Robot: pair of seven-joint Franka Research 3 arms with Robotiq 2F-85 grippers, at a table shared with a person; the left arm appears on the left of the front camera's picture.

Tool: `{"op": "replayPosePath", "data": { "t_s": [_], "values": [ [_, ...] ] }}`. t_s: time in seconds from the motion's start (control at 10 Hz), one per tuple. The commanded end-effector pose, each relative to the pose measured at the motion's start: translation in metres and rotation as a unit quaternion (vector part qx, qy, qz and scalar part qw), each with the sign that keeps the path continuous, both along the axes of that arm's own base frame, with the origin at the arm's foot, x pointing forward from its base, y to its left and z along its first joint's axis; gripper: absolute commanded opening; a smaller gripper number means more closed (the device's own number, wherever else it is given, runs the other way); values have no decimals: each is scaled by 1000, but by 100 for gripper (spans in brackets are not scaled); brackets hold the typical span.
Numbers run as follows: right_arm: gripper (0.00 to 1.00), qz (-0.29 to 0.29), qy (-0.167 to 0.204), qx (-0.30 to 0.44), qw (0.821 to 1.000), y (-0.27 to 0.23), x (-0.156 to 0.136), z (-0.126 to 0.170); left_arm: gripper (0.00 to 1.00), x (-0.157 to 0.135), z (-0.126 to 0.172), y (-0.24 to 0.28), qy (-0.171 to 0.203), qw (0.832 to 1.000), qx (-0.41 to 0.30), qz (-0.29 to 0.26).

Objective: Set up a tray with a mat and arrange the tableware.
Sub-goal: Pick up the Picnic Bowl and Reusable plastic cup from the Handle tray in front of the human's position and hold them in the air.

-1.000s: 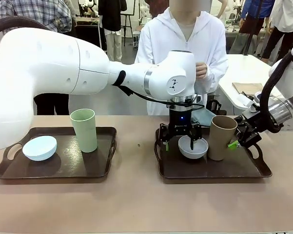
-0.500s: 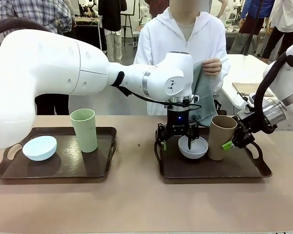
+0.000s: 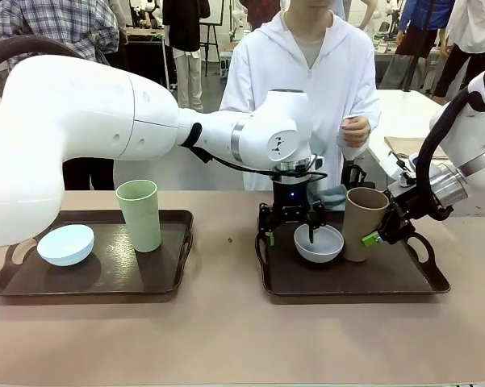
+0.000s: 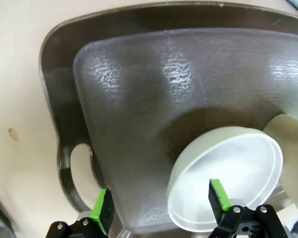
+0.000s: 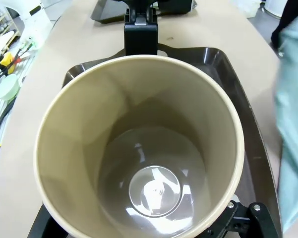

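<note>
On the right brown tray [image 3: 351, 280] a greyish-white bowl [image 3: 321, 244] sits under my left gripper [image 3: 290, 239], which is open. One finger hangs inside the bowl [image 4: 238, 168] and the other stands outside its rim, over the tray floor [image 4: 139, 114]. My right gripper [image 3: 374, 234] is shut on the tan tumbler [image 3: 363, 224], which leans to the right. In the right wrist view the tumbler's mouth [image 5: 139, 144] faces the camera. The left tray [image 3: 105, 278] holds a pale blue bowl [image 3: 65, 244] and a light green tumbler [image 3: 139, 214]. The mat [image 3: 336, 196], a grey-teal cloth, lies low behind the right tray.
A person in white stands at the far side, one hand [image 3: 355, 129] raised at chest height. Bare table [image 3: 226, 339] lies between the trays and along the front. A second table with a flat board [image 3: 409, 145] stands at the back right.
My right gripper has moved the tan tumbler a little left. The person lifted the cloth high, then lowered it behind the tray. My left gripper sank slightly over the bowl.
</note>
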State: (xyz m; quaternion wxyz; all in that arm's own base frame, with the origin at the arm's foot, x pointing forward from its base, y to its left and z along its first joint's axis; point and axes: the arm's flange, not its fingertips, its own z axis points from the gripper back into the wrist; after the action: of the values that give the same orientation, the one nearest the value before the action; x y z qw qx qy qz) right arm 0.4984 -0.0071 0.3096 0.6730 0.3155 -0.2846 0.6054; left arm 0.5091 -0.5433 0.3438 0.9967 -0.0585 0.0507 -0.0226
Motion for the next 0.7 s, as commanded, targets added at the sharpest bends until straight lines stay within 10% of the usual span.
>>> {"op": "replayPosePath", "data": {
  "t_s": [0.0, 0.1, 0.2, 0.3, 0.4, 0.5, 0.6],
  "values": [
    [100, -10, -1, 1, 1000, 8, 0, -7, 100, 9, -3, -2, -20, 999, -25, -27],
    [41, -2, -6, 0, 1000, 7, 0, -7, 77, 10, -6, -2, -37, 998, -34, -45],
    [40, 0, -6, 2, 1000, 7, -1, -8, 54, 8, -5, -1, -40, 997, -37, -53],
    [0, 1, -6, 2, 1000, 6, -1, -8, 30, 7, -5, -3, -42, 997, -38, -59],
    [36, 1, -5, 3, 1000, 6, -1, -9, 5, 7, -5, -2, -41, 997, -34, -61],
    [0, 1, -5, 4, 1000, 6, -2, -9, 0, 5, -6, -3, -37, 997, -28, -59],
    [0, 1, -5, 4, 1000, 6, -2, -10, 23, 5, -6, -3, -38, 997, -26, -59]
  ]
}}
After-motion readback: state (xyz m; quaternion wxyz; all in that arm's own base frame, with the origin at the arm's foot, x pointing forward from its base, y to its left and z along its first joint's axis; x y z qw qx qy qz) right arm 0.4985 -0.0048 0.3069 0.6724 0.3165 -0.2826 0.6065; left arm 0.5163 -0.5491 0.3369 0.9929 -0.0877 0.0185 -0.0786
